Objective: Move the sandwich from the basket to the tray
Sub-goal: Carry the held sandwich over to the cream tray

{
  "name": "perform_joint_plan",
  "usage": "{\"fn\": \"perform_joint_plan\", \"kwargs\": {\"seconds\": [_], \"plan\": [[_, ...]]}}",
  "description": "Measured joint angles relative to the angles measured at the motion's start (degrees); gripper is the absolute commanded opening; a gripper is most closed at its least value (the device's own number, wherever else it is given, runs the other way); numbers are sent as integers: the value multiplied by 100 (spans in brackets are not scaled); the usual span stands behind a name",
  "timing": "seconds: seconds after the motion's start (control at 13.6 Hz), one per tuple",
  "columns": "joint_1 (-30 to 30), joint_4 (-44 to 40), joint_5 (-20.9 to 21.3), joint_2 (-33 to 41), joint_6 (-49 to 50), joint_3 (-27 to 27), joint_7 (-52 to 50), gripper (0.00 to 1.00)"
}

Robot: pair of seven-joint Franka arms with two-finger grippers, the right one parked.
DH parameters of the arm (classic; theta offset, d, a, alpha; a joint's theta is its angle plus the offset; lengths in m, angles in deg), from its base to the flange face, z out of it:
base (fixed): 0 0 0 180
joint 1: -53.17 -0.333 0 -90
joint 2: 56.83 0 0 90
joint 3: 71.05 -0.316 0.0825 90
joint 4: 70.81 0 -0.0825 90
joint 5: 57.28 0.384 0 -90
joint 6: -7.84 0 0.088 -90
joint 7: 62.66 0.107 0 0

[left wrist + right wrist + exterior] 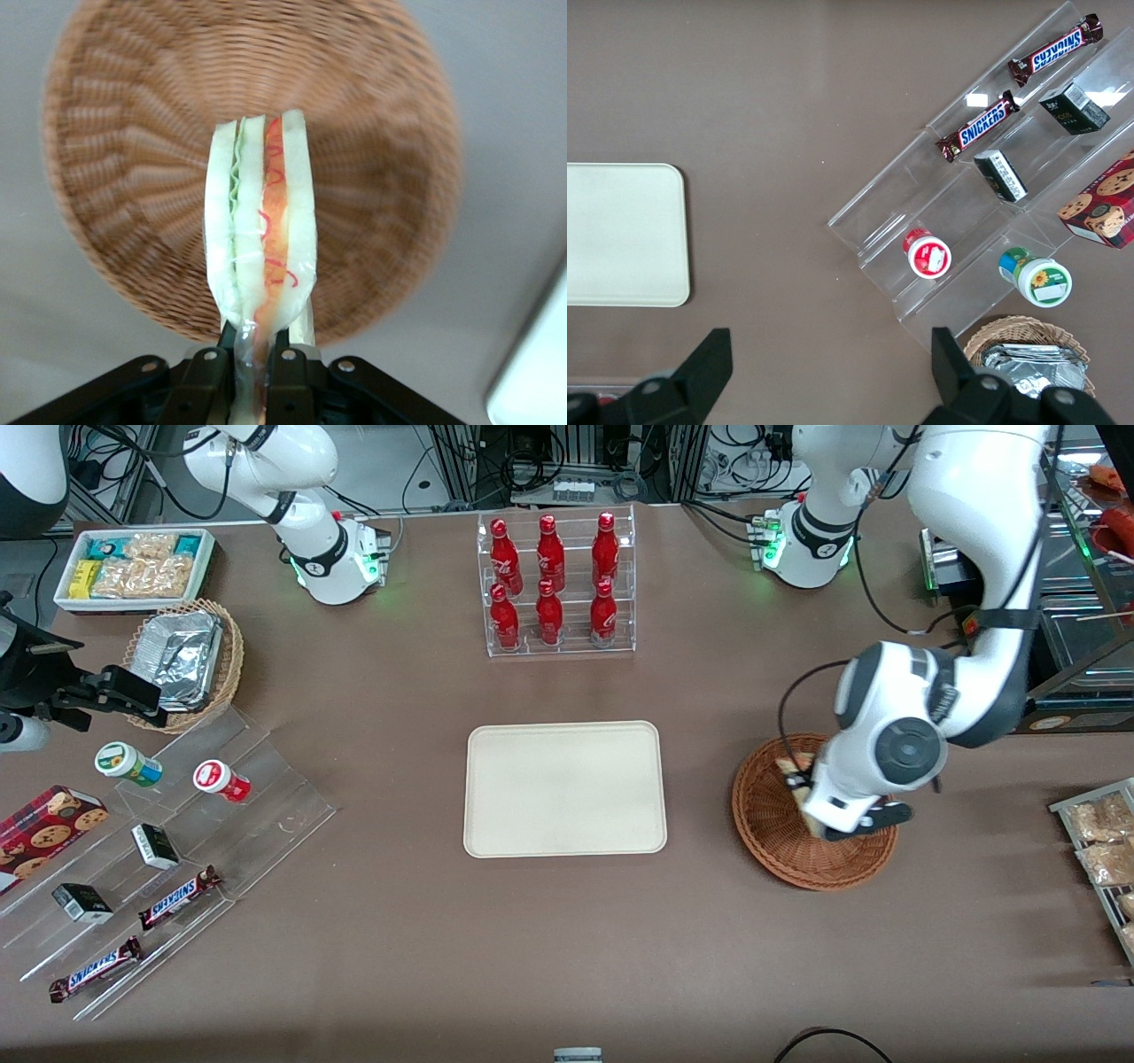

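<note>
Woven wicker basket [133,177] — rough, smooth matt tray [564,788], film-wrapped sandwich [261,230]

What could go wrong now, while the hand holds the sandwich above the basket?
The hand pinches only the thin end of the sandwich, so it might slip out and fall back into the basket. The squeeze may also push filling out. The tray lies some way toward the parked arm, a long carry.

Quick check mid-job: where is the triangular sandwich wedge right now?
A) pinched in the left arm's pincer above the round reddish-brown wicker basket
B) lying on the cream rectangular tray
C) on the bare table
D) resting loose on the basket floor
A: the left wrist view shows the pincer shut on the triangular sandwich wedge, held above the round reddish-brown wicker basket.
</note>
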Motion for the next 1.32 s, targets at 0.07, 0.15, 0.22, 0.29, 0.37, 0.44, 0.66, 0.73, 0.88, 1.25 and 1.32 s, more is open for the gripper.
{"fn": "perform_joint_plan", "kwargs": {"seconds": [0.07,0.15,0.22,0.29,0.37,0.44,0.66,0.73,0.88,1.25,1.32], "plan": [[61,-31,-1,19,3,145,157,0],[81,-61,-10,36,3,328,262,0],[90,-100,-63,45,2,518,302,0],[98,-150,-179,45,2,684,317,0],[106,-195,-314,39,2,831,328,0],[115,-240,-405,17,0,976,328,0],[325,-509,-495,-273,-18,1224,150,0],[453,-642,-495,-432,-39,1231,50,0],[689,-854,-494,-730,-154,1234,-137,0],[1130,-1004,-494,-1215,-754,1240,-385,0],[1196,-1079,-489,-1296,-764,1239,-392,0]]}}
